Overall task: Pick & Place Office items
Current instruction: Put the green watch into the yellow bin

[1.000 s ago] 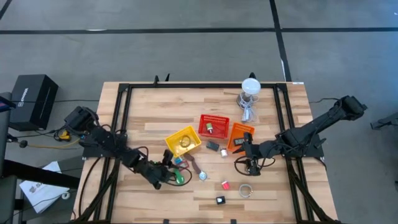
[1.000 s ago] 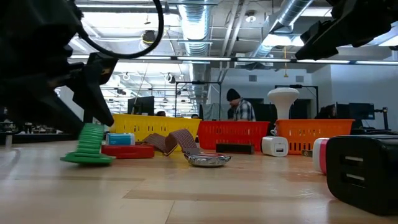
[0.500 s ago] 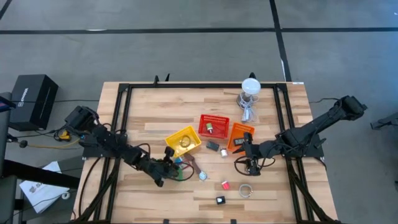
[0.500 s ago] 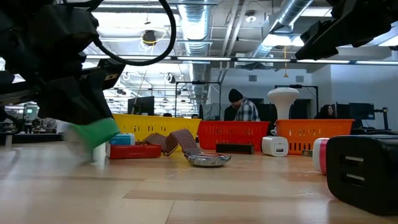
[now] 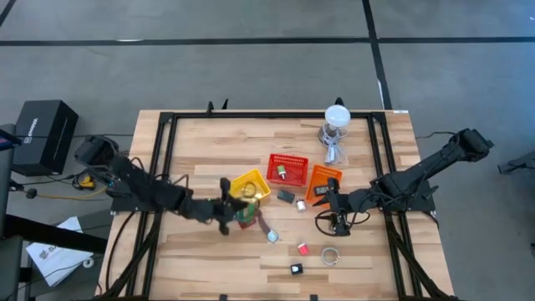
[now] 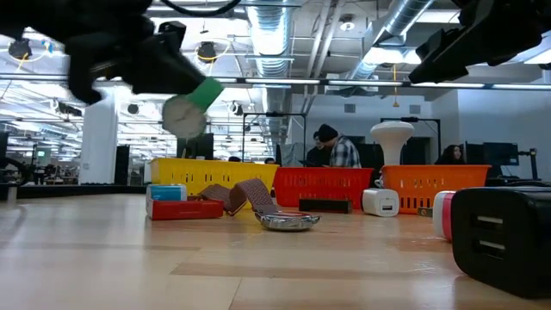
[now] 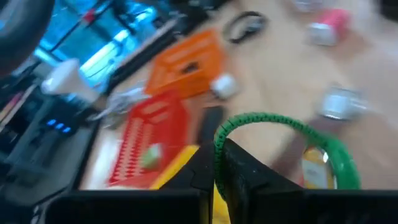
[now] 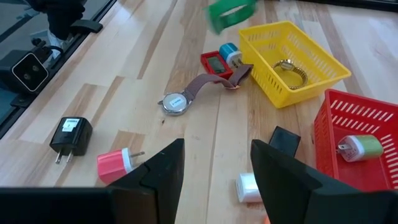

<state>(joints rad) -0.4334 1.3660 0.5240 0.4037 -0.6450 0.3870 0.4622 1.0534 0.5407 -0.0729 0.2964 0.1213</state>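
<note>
My left gripper (image 5: 234, 212) is shut on a green ring (image 7: 292, 127) and holds it in the air just near of the yellow basket (image 5: 247, 187); the same green ring (image 6: 196, 102) hangs high in the low view. A watch (image 8: 186, 94) with a brown strap, a red and blue item (image 8: 219, 61), a pink item (image 8: 115, 163) and a black plug (image 8: 69, 134) lie flat on the table. My right gripper (image 8: 214, 177) waits open over the table's right middle, by the orange basket (image 5: 323, 182). My left gripper pinches the green ring's band (image 7: 219, 138) at one spot of its rim, with one finger (image 7: 245, 171) seemingly inside the ring and the other outside. The fingers slant slightly down toward the table's right. The ring juts out beyond the fingertips, lifted clear of the table.
A red basket (image 5: 287, 170) with a small white and green item stands between the yellow and orange ones. A white-topped object (image 5: 336, 117) with a coiled cable stands at the far edge. A small ring (image 5: 331, 257) lies near the front. The yellow basket holds a metal bracelet (image 8: 292, 71).
My left gripper has taken hold of the green ring, which stood on the table a second ago. It has risen and gone toward the yellow basket, tipping up closer to level. The ring is now lifted clear and tilted.
</note>
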